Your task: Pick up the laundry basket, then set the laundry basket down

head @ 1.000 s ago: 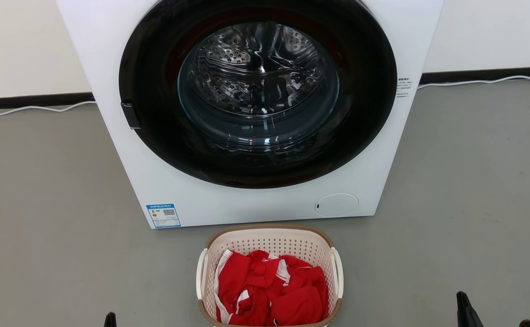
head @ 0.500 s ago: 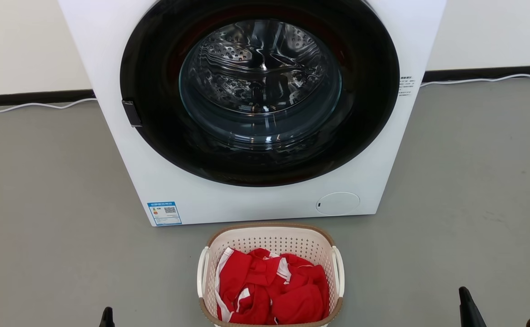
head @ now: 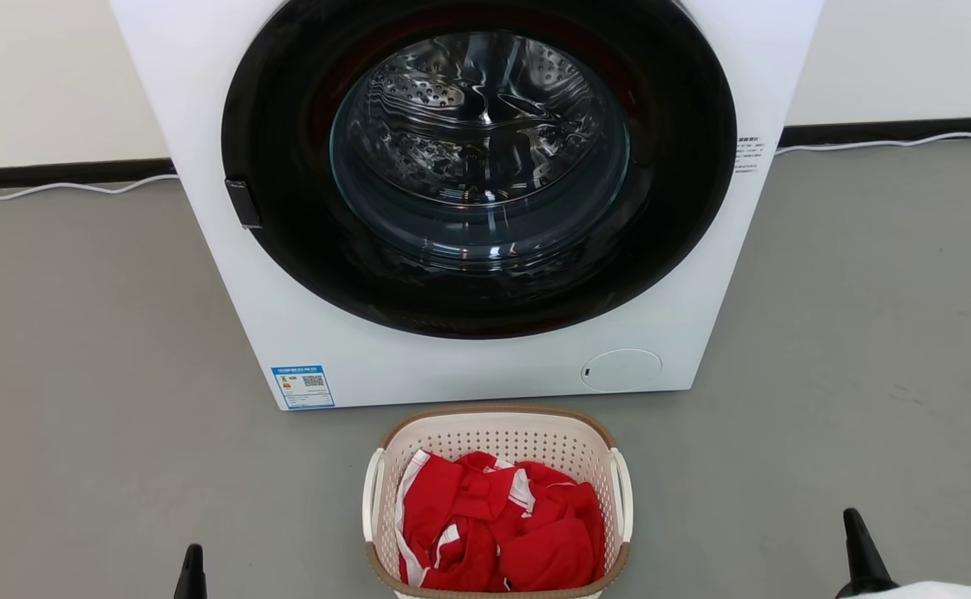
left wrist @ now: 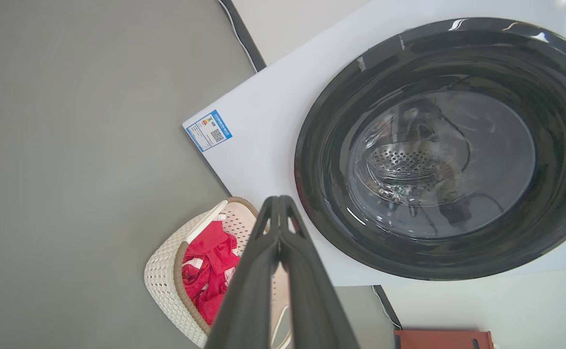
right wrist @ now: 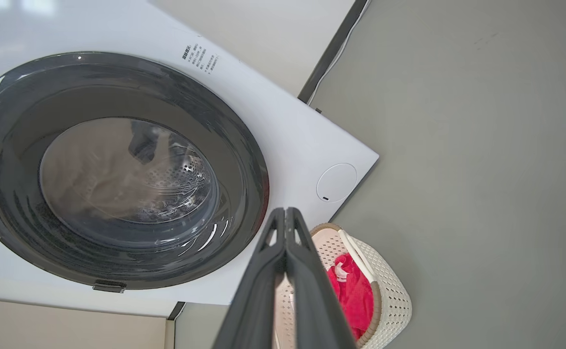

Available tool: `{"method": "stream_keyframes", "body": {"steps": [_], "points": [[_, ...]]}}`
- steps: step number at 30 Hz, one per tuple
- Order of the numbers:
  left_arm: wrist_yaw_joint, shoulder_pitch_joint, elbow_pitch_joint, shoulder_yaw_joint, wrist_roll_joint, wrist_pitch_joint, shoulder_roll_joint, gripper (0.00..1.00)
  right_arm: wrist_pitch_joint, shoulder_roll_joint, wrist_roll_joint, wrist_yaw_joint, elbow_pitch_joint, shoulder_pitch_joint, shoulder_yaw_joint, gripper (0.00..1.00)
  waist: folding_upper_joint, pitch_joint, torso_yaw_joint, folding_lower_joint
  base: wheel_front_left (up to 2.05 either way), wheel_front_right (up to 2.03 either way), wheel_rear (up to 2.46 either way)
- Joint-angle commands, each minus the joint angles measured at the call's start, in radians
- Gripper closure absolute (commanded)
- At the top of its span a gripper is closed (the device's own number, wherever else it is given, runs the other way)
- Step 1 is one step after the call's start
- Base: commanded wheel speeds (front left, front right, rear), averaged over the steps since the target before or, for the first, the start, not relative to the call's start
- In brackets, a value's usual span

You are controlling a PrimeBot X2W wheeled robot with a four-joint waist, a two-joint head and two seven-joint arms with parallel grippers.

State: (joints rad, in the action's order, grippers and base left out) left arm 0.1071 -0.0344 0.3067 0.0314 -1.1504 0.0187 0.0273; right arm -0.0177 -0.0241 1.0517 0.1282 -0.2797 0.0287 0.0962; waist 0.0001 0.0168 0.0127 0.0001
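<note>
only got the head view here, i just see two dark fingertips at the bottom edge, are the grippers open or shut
observer: Both are shut. Each wrist view shows its own pair pressed together right up to the tip, left gripper and right gripper, with nothing held between them.
operator: ok, my picture cuts off the near end of the laundry basket, is it sitting on the ground
observer: It looks that way. The left wrist view shows its perforated outer side wall running down to the floor, apparently resting there, with the red clothes inside.
</note>
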Motion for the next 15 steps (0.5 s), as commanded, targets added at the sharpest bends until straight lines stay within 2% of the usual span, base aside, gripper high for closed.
{"method": "stream_keyframes", "body": {"steps": [1, 15], "points": [[0.009, 0.059, -0.030, 0.027, -0.031, -0.010, 0.017, 1.00, 0.009, -0.018, 0.037, 0.002, 0.027, -0.049, -0.008, 1.00, -0.0001, -0.001, -0.001, 0.0000, 0.00, 0.00, 0.00], [0.014, 0.086, -0.041, 0.045, -0.172, -0.051, 0.019, 1.00, 0.049, -0.020, 0.209, 0.002, 0.030, -0.078, 0.001, 1.00, -0.0001, -0.007, -0.005, 0.0000, 0.00, 0.00, 0.00]]}}
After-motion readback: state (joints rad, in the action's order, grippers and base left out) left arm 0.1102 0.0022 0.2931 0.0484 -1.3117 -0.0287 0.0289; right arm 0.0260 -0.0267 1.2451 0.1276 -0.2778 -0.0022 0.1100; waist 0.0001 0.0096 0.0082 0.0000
